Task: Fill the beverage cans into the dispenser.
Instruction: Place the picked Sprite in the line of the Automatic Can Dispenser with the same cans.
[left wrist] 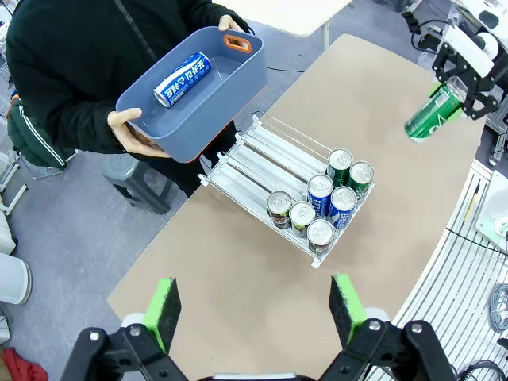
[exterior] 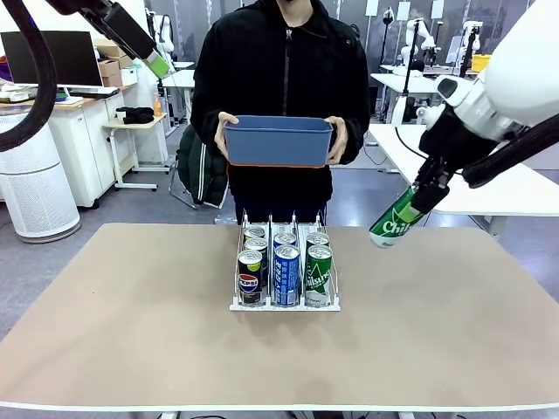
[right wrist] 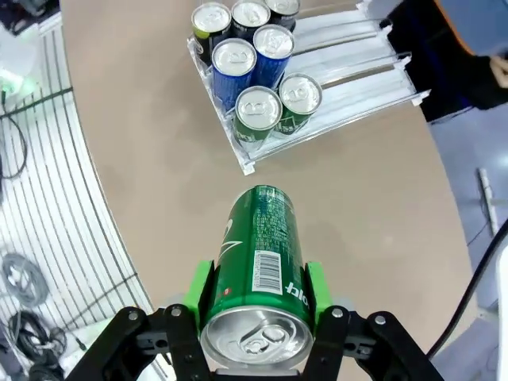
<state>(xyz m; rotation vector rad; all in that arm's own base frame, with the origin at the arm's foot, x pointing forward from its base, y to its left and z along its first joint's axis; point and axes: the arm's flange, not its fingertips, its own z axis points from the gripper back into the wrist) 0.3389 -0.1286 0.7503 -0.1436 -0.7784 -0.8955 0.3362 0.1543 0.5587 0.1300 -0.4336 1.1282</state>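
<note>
Front view is showing the right gripper (exterior: 425, 197) clamping a green can (exterior: 395, 225) aloft, probably next needing lowering into the dispenser (exterior: 284, 306); the left gripper (exterior: 158, 64) is gaping empty.

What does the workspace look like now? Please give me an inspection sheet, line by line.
Surface: beige table, dispenser at its middle.
Job's things: dispenser holds seven upright cans; one blue can lies in the blue tub held by the person.
Clutter: nothing seen.
Grippers: left gripper open, empty, raised; right gripper shut on a tilted green can, in the air right of the dispenser.
Cables: black cable along the right arm; loose cables on the floor.
Surroundings: person at far side; desks behind.
</note>
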